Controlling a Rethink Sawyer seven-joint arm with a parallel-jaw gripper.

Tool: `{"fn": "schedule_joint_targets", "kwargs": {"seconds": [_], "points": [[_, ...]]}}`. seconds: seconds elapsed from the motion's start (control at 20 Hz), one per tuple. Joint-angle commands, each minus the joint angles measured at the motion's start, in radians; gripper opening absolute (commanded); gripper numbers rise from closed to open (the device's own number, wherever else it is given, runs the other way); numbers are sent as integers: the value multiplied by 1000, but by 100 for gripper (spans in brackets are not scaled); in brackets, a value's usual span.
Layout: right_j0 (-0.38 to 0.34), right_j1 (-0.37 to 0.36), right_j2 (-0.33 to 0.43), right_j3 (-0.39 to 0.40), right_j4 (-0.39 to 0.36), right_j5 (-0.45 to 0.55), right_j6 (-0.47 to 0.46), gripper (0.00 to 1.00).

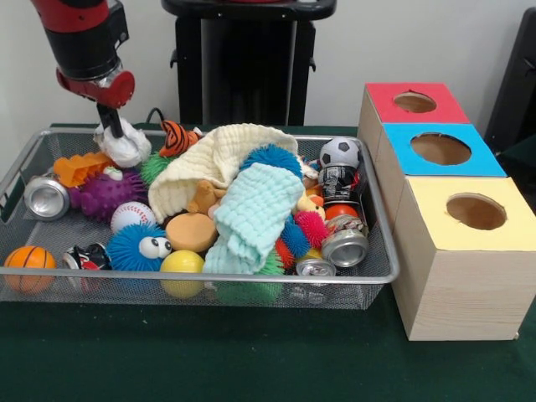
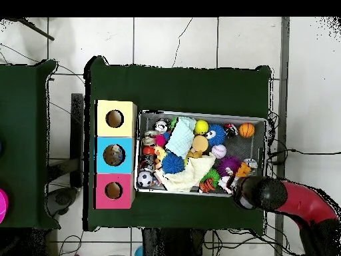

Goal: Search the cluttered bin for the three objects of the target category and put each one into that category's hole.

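Your gripper is clamped on a crumpled white plastic bag at the wire bin's corner. It looks soft and light; keep hold of its bunched top so it won't slip.

No readable text is showing anywhere

The black and red can standing by the soccer ball is showing printed markings, but they are blurring past reading; the crushed can near the basketball is showing red, white and black print, likewise illegible; the silver cans are presenting only bare ends; the red, blue and yellow box tops are carrying no lettering or numbers.
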Motion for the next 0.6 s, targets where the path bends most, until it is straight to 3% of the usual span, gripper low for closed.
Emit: {"fn": "schedule_joint_targets", "kwargs": {"seconds": [0.05, 0.25, 0.6], "points": [[2, -97, 151, 83, 89, 12, -106, 0], [22, -153, 178, 86, 158, 70, -83, 0], [67, -178, 185, 38, 250, 165, -62, 0]]}}
